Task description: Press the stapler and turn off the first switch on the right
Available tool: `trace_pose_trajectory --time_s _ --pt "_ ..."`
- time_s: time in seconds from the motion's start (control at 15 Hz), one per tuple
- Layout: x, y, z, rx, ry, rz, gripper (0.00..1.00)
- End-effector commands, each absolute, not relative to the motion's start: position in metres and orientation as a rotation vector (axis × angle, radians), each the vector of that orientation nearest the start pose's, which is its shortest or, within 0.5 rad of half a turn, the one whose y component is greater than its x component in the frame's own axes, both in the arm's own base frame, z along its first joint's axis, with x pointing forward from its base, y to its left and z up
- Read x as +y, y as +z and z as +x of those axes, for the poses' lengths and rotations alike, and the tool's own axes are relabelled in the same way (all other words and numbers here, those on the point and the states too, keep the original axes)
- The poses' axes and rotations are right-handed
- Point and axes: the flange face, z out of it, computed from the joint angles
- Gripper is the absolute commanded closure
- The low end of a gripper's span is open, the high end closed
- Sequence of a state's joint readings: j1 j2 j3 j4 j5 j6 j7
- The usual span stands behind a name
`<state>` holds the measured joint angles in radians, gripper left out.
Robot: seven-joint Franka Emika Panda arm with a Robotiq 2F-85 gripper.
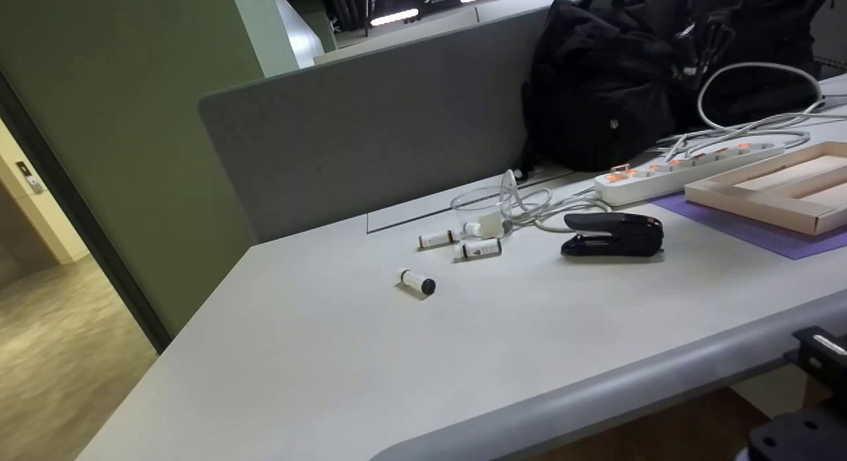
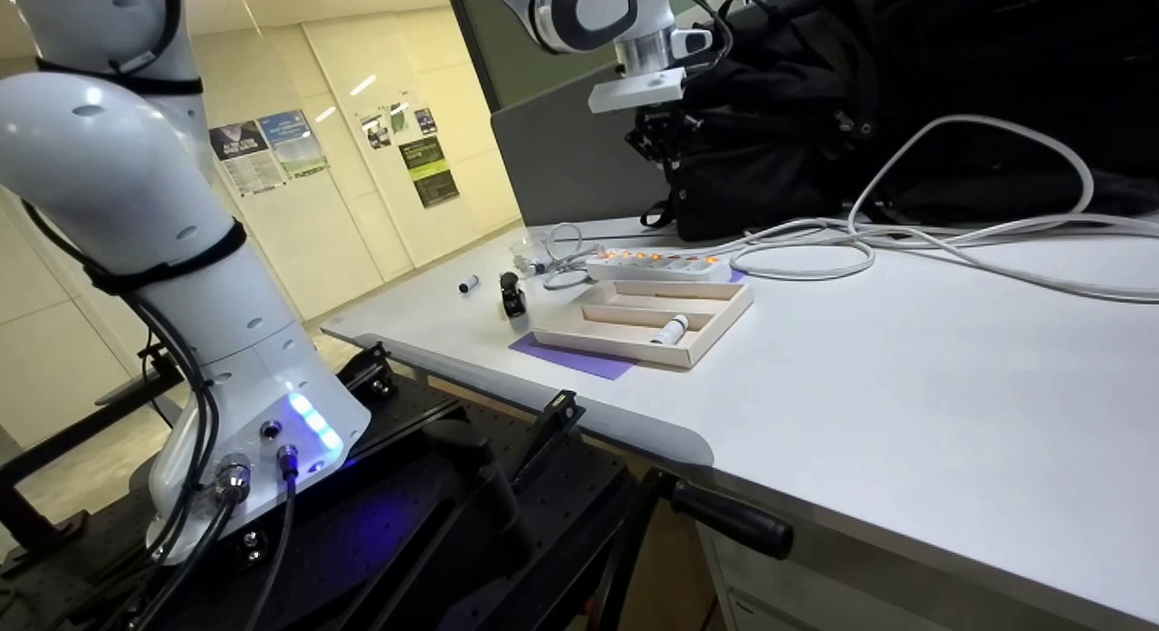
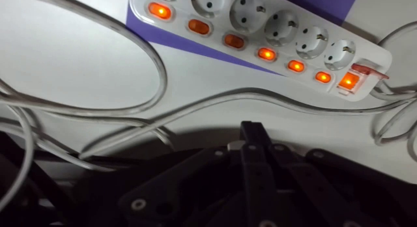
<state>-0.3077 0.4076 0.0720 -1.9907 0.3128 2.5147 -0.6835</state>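
The black stapler (image 1: 615,236) lies on the white table in both exterior views, its top lever raised at one end (image 2: 512,296). It is out of the wrist view. A white power strip (image 1: 688,173) with orange switches stands behind it, also in an exterior view (image 2: 656,267). In the wrist view the second (image 3: 198,26) and third (image 3: 234,41) switches from the left are dark. The others glow, including the square switch (image 3: 349,80) at the right end, under a raised clear cover. My gripper (image 3: 255,125) is shut and empty, above the table on the cable side of the strip (image 2: 654,156).
A wooden tray (image 1: 781,206) on a purple sheet (image 1: 741,229) sits near the strip, with a small bottle (image 2: 671,329) inside. White cables (image 3: 260,96) loop around the strip. A black backpack (image 1: 602,84) stands behind. Small white bottles (image 1: 417,282) and a clear cup (image 1: 480,206) lie beyond the stapler.
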Motion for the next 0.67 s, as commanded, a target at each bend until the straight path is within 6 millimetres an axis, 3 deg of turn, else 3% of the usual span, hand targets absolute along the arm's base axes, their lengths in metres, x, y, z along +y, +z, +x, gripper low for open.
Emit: trace_pose_trajectory --time_s 0.0,0.13,0.2,0.6 --pt "-0.171 0.243 0.587 -0.051 -0.242 -2.941 1.00" --pt "-0.185 0.232 0.578 0.080 -0.190 -2.955 1.00" --pt "-0.179 0.235 0.585 -0.059 -0.221 -2.950 1.00" --pt "-0.178 0.228 0.584 -0.067 -0.208 -2.949 1.00"
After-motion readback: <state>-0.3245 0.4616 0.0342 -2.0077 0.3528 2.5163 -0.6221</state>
